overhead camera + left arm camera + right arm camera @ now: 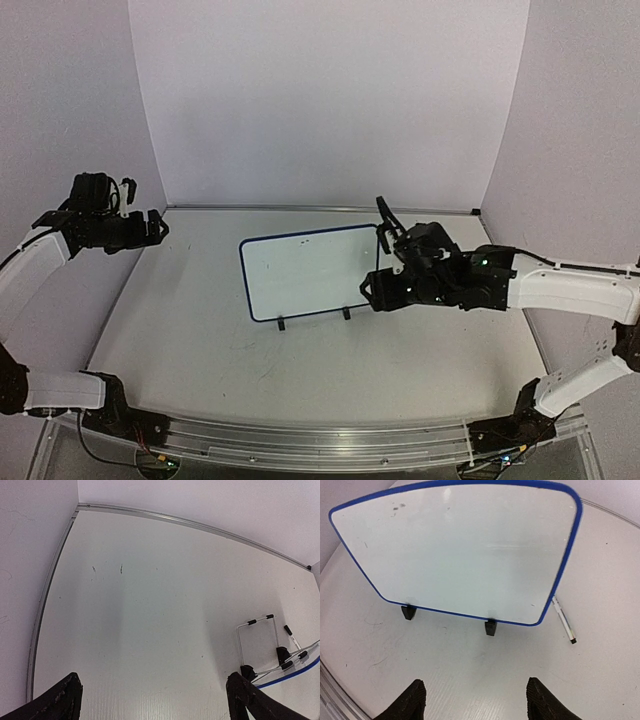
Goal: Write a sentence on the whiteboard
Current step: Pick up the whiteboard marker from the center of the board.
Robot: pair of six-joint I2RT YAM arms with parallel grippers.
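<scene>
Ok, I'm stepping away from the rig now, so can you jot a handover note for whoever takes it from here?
Left gripper: open, empty, raised over the table's left side.
Right gripper: open, empty, facing the whiteboard's front.
The whiteboard stands on its feet mid-table, blank apart from faint smudges.
The marker lies on the table by the board's right edge.
Done: nothing written. To do: pick up the marker, write the sentence.

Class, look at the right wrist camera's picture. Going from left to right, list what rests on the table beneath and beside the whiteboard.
left black foot of the whiteboard → right black foot → marker pen, lying just past the board's right edge.
</scene>
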